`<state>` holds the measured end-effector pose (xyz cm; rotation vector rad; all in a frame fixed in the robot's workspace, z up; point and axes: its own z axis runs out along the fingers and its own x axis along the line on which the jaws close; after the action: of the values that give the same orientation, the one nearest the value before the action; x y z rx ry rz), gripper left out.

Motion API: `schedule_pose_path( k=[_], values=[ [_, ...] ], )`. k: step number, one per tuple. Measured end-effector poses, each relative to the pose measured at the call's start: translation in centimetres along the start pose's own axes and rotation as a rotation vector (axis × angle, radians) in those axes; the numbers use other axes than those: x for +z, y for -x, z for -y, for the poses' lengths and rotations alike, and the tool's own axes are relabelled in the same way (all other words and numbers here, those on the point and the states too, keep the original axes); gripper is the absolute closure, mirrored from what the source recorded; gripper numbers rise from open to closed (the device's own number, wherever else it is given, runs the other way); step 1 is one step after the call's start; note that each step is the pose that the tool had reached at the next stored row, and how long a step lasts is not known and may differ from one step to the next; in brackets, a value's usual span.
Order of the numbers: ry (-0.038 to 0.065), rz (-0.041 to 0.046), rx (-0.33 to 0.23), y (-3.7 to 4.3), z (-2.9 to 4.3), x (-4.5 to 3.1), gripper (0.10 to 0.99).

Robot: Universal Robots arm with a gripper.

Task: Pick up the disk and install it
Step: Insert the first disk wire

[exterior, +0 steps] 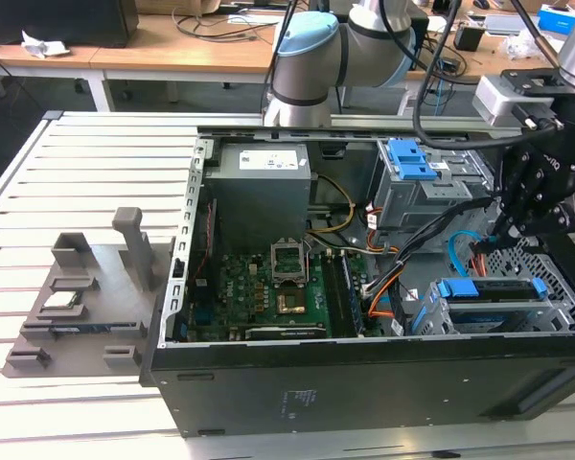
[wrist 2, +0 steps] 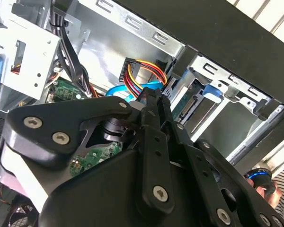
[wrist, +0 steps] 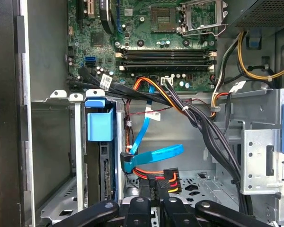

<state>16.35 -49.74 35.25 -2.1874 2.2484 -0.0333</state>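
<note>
In the exterior view, going left to right: the grey fixture (exterior: 81,287) on the slatted table (exterior: 86,172), the open computer case (exterior: 364,383), then the disk (exterior: 489,289) already seated in its drive cage (exterior: 503,316). The end effector (exterior: 494,240) hovers above, fingers together pinching a power connector (wrist: 170,182); cabling looks unfinished
</note>
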Motion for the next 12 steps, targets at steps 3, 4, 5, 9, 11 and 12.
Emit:
schedule_pose_path(
  k=[3,4,5,9,11,12],
  values=[
    [0.000,-0.0009,0.000,-0.83,0.02,0.01,0.918],
    [0.000,-0.0011,0.000,-1.08,0.03,0.01,0.918],
    [0.000,-0.0028,0.000,-2.22,0.06,0.02,0.918],
    [0.000,-0.0040,0.000,-3.29,0.09,0.03,0.918],
    [0.000,-0.0044,0.000,-3.79,0.11,0.04,0.918],
    [0.000,-0.0047,0.000,-4.02,0.11,0.04,0.918]
  ],
)
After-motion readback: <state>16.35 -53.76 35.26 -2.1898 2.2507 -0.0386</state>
